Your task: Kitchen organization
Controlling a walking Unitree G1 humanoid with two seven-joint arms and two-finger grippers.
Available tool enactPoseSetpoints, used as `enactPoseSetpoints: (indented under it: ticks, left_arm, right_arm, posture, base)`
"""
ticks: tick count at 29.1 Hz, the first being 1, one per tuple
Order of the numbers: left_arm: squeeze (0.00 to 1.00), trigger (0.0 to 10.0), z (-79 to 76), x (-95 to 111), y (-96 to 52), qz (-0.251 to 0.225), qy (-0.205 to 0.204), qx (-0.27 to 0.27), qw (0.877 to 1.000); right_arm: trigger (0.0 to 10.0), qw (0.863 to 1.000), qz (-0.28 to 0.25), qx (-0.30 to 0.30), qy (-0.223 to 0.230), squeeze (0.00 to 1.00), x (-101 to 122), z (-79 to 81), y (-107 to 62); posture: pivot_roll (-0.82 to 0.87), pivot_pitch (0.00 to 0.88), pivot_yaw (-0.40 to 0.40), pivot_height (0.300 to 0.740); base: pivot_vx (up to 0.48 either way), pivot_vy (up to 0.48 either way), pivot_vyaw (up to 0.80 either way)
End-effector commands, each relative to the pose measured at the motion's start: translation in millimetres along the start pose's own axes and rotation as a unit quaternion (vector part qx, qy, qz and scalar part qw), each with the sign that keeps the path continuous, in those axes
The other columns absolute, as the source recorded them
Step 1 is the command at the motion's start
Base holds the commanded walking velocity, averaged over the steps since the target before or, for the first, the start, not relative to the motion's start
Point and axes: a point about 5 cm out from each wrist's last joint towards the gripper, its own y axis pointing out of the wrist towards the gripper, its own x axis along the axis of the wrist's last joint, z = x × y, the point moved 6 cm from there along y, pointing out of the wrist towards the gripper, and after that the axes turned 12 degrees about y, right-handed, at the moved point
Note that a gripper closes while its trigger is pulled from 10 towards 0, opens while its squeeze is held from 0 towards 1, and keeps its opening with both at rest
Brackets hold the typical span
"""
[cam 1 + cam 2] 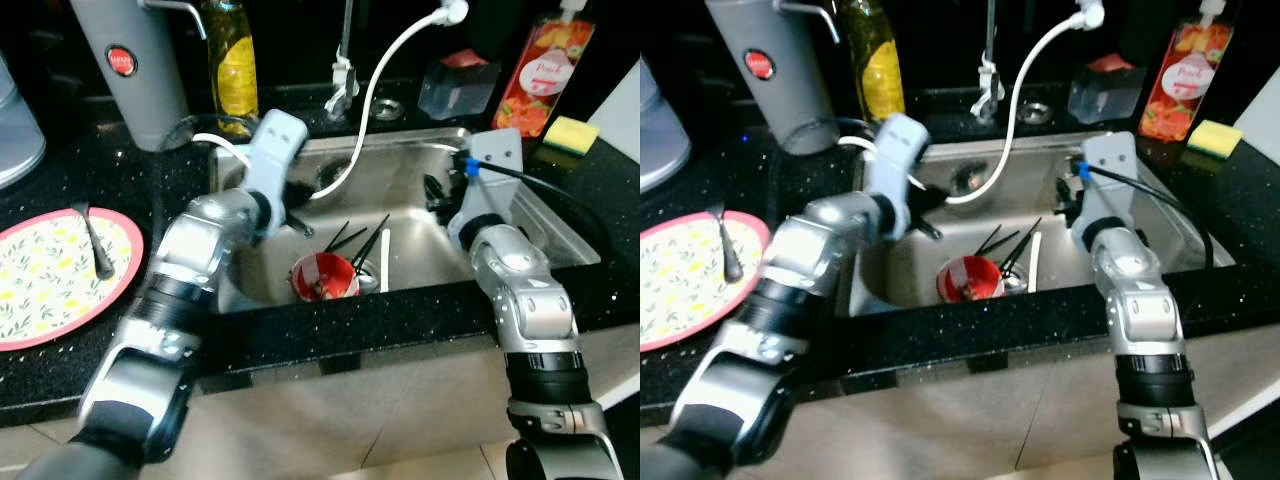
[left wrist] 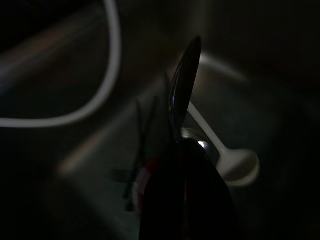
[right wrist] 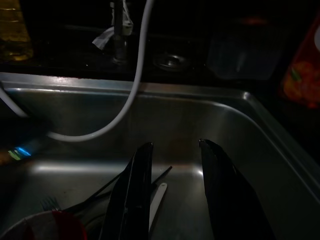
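With the left claw clamped on a metal spoon above the sink and the right claw open and empty, a slip would likely drop the spoon onto the red bowl.

Silver arms, blk cables, blue connector

A home kitchen. A steel sink is set into a black speckled counter, with a tap and a white hose behind it. In the sink lie a red bowl, black chopsticks and a white spoon. On the counter stand an oil bottle, a soap bottle, a yellow sponge, a grey flask and a floral plate with a spoon on it. Beige cabinet fronts run below.
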Motion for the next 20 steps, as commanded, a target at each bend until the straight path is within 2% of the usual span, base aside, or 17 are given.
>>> enactPoseSetpoints:
  ticks: [1,4,5,6,7,8,9,10,12,13,14,15,16,17,18,19,20]
  left_arm:
    - [0.0,10.0,-1.9,7,3.2,-0.003,0.022,-0.002,1.0]
    - [0.0,10.0,-5.5,9,4.5,-0.014,0.036,-0.008,0.999]
    - [1.0,10.0,-6.2,10,5.0,-0.02,0.022,-0.01,1.0]
    - [1.0,10.0,-5.9,12,5.1,-0.032,0.021,-0.009,0.999]
    - [1.0,10.0,-2.7,28,-0.2,-0.075,0.022,-0.001,0.997]
    - [1.0,10.0,-2.7,28,-0.2,-0.075,0.022,-0.001,0.997]
    - [1.0,10.0,-0.3,41,-4.6,-0.108,0.022,0.002,0.994]
    - [1.0,10.0,12.4,56,-12.7,-0.14,0.026,0.041,0.989]
    - [1.0,10.0,15.9,59,-15.1,-0.148,0.027,0.052,0.987]
    - [0.0,10.0,26.4,68,-24.6,-0.165,0.026,0.076,0.983]
    - [0.0,10.0,26.4,68,-24.6,-0.165,0.026,0.076,0.983]
    - [0.0,10.0,32.8,72,-31.0,-0.176,0.035,0.095,0.979]
    - [0.0,10.0,46.8,69,-40.8,-0.162,0.053,0.137,0.976]
    - [0.0,10.0,46.8,69,-40.8,-0.162,0.053,0.137,0.976]
    - [0.0,10.0,52.8,65,-43.8,-0.148,0.061,0.155,0.975]
    - [0.0,10.0,65.7,51,-50.5,-0.106,0.075,0.189,0.973]
    - [0.0,10.0,65.7,51,-50.5,-0.106,0.075,0.189,0.973]
  right_arm:
    - [10.0,1.0,-0.005,-0.003,0.0,0.0,2,1.4,-1.4]
    - [10.0,1.0,-0.014,-0.005,0.007,0.0,5,2.5,-1.9]
    - [10.0,1.0,-0.019,-0.004,0.011,0.0,6,4.0,-1.9]
    - [10.0,1.0,-0.026,-0.002,0.016,0.0,9,6.2,-1.9]
    - [10.0,0.999,-0.043,0.008,0.027,0.0,15,12.1,-2.2]
    - [10.0,0.999,-0.043,0.008,0.027,0.0,15,12.1,-2.2]
    - [10.0,0.998,-0.055,0.013,0.034,0.0,20,15.7,-2.6]
    - [10.0,0.997,-0.068,0.018,0.043,0.0,25,19.3,-3.2]
    - [10.0,0.996,-0.071,0.019,0.046,0.0,26,20.2,-3.4]
    - [10.0,0.995,-0.08,0.025,0.056,0.0,30,24.0,-3.7]
    - [10.0,0.995,-0.08,0.025,0.056,0.0,30,24.0,-3.7]
    - [10.0,0.994,-0.084,0.029,0.06,0.0,32,26.0,-4.0]
    - [10.0,0.992,-0.093,0.039,0.07,0.0,35,32.0,-4.5]
    - [10.0,0.992,-0.093,0.039,0.07,0.0,35,32.0,-4.5]
    - [10.0,0.992,-0.097,0.044,0.074,0.0,37,34.7,-4.7]
    - [10.0,0.988,-0.106,0.075,0.087,0.0,41,47.0,-6.7]
    - [10.0,0.988,-0.106,0.075,0.087,0.0,41,47.0,-6.7]
  posture:
    - [0.02,0.0,0.041,0.74]
    - [0.02,0.0,0.044,0.74]
    - [0.02,0.0,0.044,0.74]
    - [0.02,0.0,0.044,0.74]
    - [0.02,0.001,0.043,0.74]
    - [0.02,0.001,0.043,0.74]
    - [0.02,0.001,0.043,0.74]
    - [0.02,0.002,0.041,0.74]
    - [0.02,0.002,0.041,0.74]
    - [0.02,0.002,0.039,0.74]
    - [0.02,0.002,0.039,0.74]
    - [0.03,0.003,0.035,0.74]
    - [0.03,0.004,0.032,0.74]
    - [0.03,0.004,0.032,0.74]
    - [0.03,0.004,0.032,0.74]
    - [0.04,0.005,0.028,0.74]
    - [0.04,0.005,0.028,0.74]
  base:
    - [0.0,0.0,0.0]
    - [0.0,0.0,0.0]
    - [0.0,0.0,0.0]
    - [0.0,0.0,0.0]
    - [0.0,0.0,0.0]
    - [0.0,0.0,0.0]
    - [0.0,0.0,0.0]
    - [0.0,0.0,0.0]
    - [0.0,0.0,0.0]
    - [0.0,0.0,0.0]
    - [0.0,0.0,0.0]
    - [0.0,0.0,0.0]
    - [0.0,0.0,0.0]
    - [0.0,0.0,0.0]
    - [0.0,0.0,0.0]
    - [0.0,0.0,0.0]
    - [0.0,0.0,0.0]
